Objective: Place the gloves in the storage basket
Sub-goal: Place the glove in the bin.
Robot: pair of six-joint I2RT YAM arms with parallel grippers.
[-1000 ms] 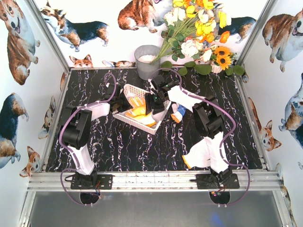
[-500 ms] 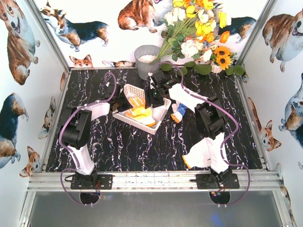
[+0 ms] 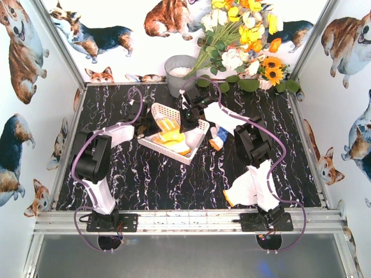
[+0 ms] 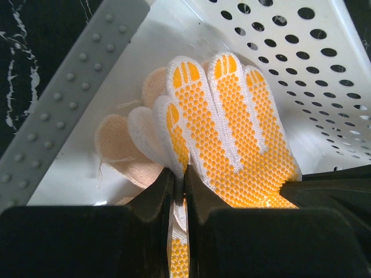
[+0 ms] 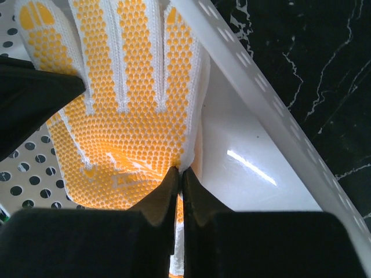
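The white lattice storage basket [image 3: 164,110] lies tilted at the table's middle. Inside it a white glove with yellow dots [image 3: 169,136] rests palm up over cream gloves [image 4: 120,146]. My left gripper [image 3: 152,123] is shut on that dotted glove's [image 4: 232,133] edge, low in the basket [image 4: 324,75]. My right gripper [image 3: 186,119] comes in from the other side and is shut on the same glove's [image 5: 116,104] side edge, beside the basket's rim [image 5: 261,98]. A glove with a blue palm [image 3: 219,138] lies on the table, right of the basket.
A round grey bucket [image 3: 179,73] stands at the back, with a bunch of flowers [image 3: 243,40] to its right. A white piece with an orange end [image 3: 231,198] lies by the right arm's base. Metal rails border the black marbled table [image 3: 145,179].
The right gripper has closed on the dotted glove's edge, after shifting slightly toward the back of the basket. The left gripper keeps its hold and has not moved.
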